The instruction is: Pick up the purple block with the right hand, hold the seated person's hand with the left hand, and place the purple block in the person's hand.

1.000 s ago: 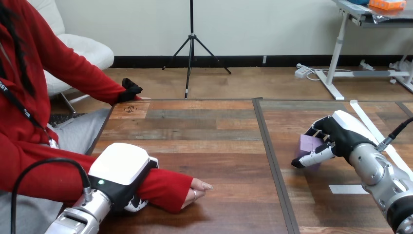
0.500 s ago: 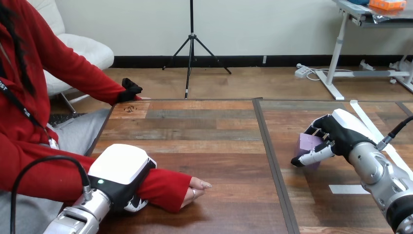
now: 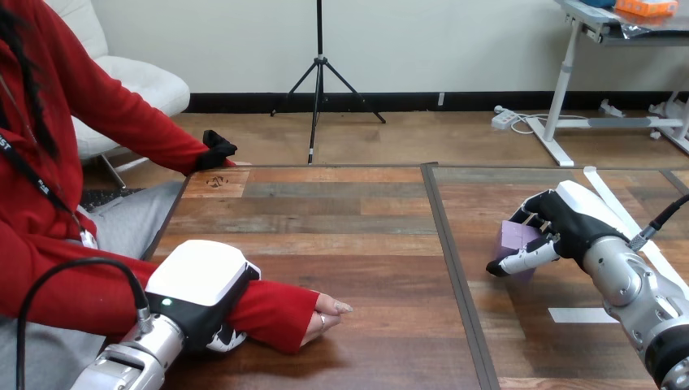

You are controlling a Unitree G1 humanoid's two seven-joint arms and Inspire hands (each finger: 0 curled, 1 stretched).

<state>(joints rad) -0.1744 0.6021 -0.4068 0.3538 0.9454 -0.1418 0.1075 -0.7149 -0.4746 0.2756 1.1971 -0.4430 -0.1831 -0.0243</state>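
**Block gripped at right, wrist clasped at left**

Head view: the wood-plank tabletop (image 3: 366, 244) has a matte grain and a dark, straight seam (image 3: 456, 276) running from 12 to 6 o'clock. Toward 3 o'clock, right of that seam, the right hand (image 3: 573, 223) has its fingers (image 3: 524, 260) curled round the purple block (image 3: 513, 237), a boxy piece with flat, dull faces. The block's exposed face looks toward 9 o'clock. Its long axis cannot be told, since the hand hides its far side, nor whether its base touches the boards.

At 7 o'clock the left hand (image 3: 199, 280), with a smooth white shell, lies over the person's red-sleeved wrist (image 3: 272, 313), and its fingers wrap beneath the sleeve. The person's hand (image 3: 329, 311) is held just above the boards just beyond, fingertips pointing to 3 o'clock.

Bare planks lie between that hand and the block. Flat white tape strips (image 3: 581, 315) lie near the right forearm.
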